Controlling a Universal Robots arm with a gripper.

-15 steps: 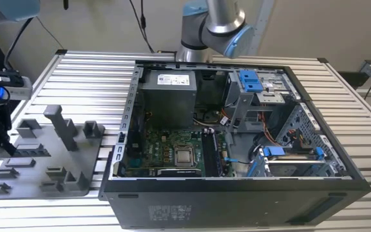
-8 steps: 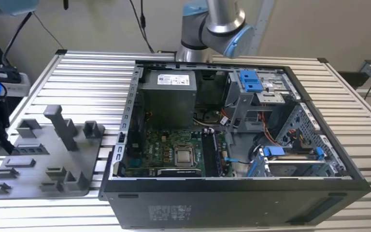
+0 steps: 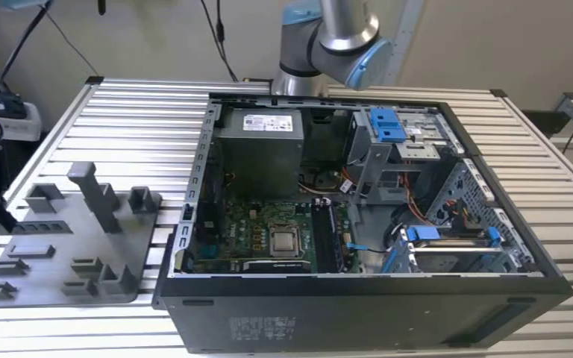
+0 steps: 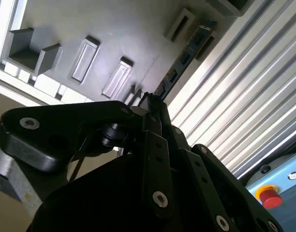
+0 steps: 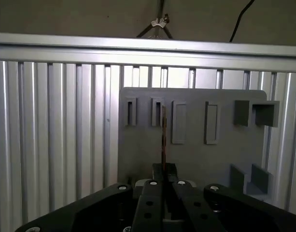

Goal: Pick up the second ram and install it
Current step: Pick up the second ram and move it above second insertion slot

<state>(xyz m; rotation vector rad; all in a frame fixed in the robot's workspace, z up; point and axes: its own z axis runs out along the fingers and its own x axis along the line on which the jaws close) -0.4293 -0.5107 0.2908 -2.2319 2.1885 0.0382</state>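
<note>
Slatted metal table (image 3: 117, 112) carries everything; open computer case (image 3: 366, 313) towards the exterior view's right, grey tray (image 3: 57, 294) on its left; gripper (image 5: 163, 168) hangs over the tray, fingers clenched on the memory stick (image 5: 163, 135), seen edge-on in the first wrist view; the stick's far end lies at a tray slot, possibly not clear of it, hard to tell. Judgement: lift straight along the slot, no twist, grip square and centred; a thin board tilted would likely bind or flex.
</note>
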